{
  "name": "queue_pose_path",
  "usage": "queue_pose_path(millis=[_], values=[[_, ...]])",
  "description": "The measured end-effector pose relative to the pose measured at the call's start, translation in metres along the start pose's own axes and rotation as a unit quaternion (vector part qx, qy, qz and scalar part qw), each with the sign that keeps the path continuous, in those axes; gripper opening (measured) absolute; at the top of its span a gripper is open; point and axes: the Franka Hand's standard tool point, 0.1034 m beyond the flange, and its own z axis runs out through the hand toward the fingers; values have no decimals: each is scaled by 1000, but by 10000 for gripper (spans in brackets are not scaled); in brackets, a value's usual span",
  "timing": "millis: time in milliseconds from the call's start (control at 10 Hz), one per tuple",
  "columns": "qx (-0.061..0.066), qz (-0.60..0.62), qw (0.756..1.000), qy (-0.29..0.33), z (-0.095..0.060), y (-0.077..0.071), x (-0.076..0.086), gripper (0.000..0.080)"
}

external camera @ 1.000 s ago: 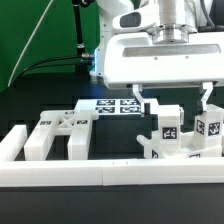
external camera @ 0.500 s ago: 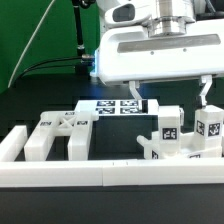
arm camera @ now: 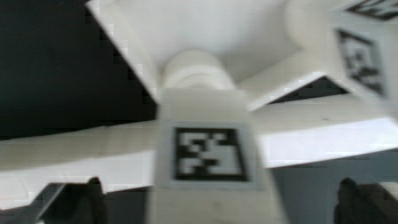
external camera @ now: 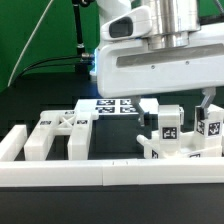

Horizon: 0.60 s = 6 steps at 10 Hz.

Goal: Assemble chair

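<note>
While spread wide, end effector (external camera: 172, 104) over chair (external camera: 168, 130)

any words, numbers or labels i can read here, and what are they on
No words, letters or numbers can be read in either view.
There are only square black-and-white tags, which are patterns and not text, on the chair pieces and the marker board.
The wrist view's close-up tag carries no text either.

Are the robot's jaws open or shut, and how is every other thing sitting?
gripper: jaws open, either side of the upright chair part, holding nothing
upright chair part: standing, not gripped
barred frame: lying flat, apart from the gripper
marker board: lying flat
border rail: lying along the front
</note>
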Motion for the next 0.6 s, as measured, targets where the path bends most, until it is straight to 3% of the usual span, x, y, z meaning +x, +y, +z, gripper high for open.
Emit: queue_pose_path(millis=[100,200,300,500,600], values=[[-1,6,1000,3,1,1,1,649],[-1,11,1000,3,1,1,1,525],[-1,11,1000,3,1,1,1,525],[1,68,998,3,1,0,0,284],[1,84,996,3,1,0,0,284]])
